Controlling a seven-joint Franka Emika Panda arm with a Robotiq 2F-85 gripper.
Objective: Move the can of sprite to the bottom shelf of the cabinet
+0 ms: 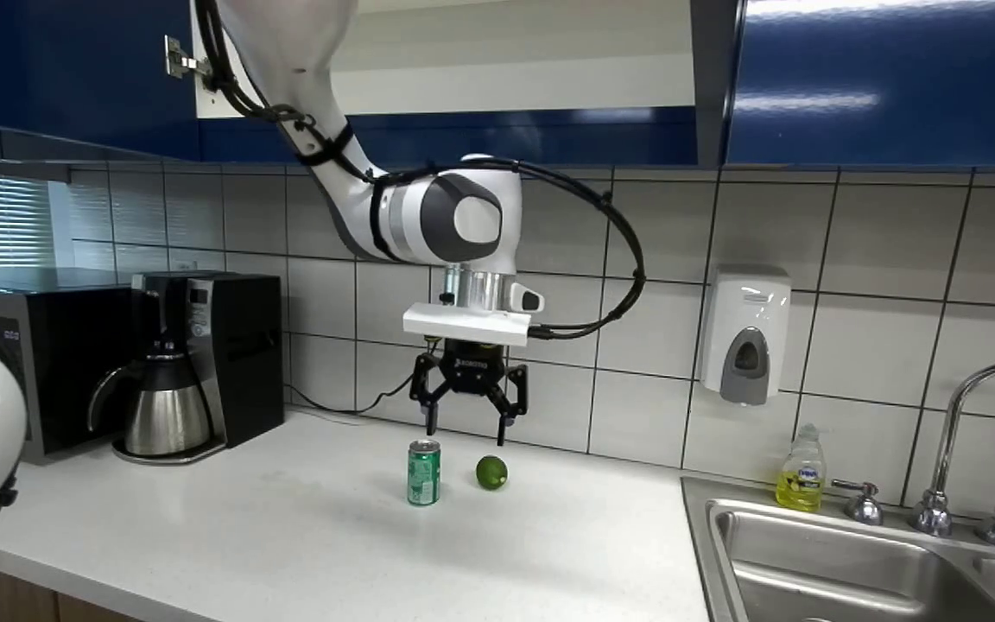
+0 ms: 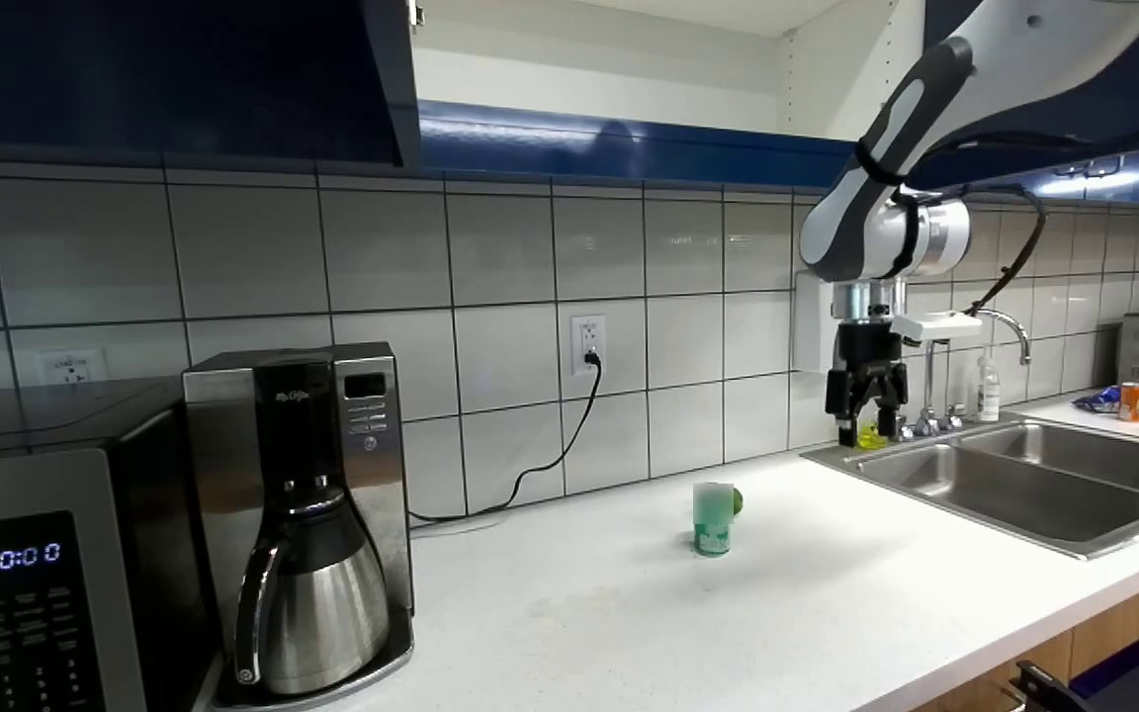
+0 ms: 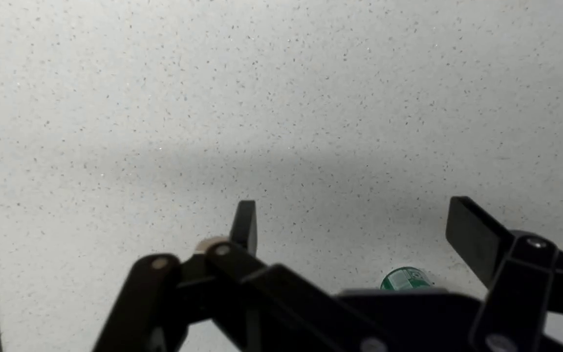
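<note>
The can of sprite (image 1: 424,472) looked metal, the countertop (image 1: 247,536) under it smooth, the tiles (image 2: 597,247) behind and cabinet trim (image 2: 530,136) above it glossy.

Place: a kitchen
Washing corner: double-bowl stainless-steel sink (image 2: 1044,494), curved chrome faucet (image 1: 948,432), clear plastic bottle of yellow liquid (image 1: 801,479), white-and-grey plastic wall dispenser (image 1: 746,333)
Coffee corner: black-and-silver boxy coffee maker (image 2: 298,435) with rounded steel carafe (image 2: 327,623), just beside a black-and-grey box-shaped microwave (image 2: 90,554)
Overhead: open wall cabinet (image 2: 629,145) with glossy dark blue trim
Below: long white speckled countertop (image 1: 290,536) backed by pale rectangular tiles (image 1: 649,333)
</note>
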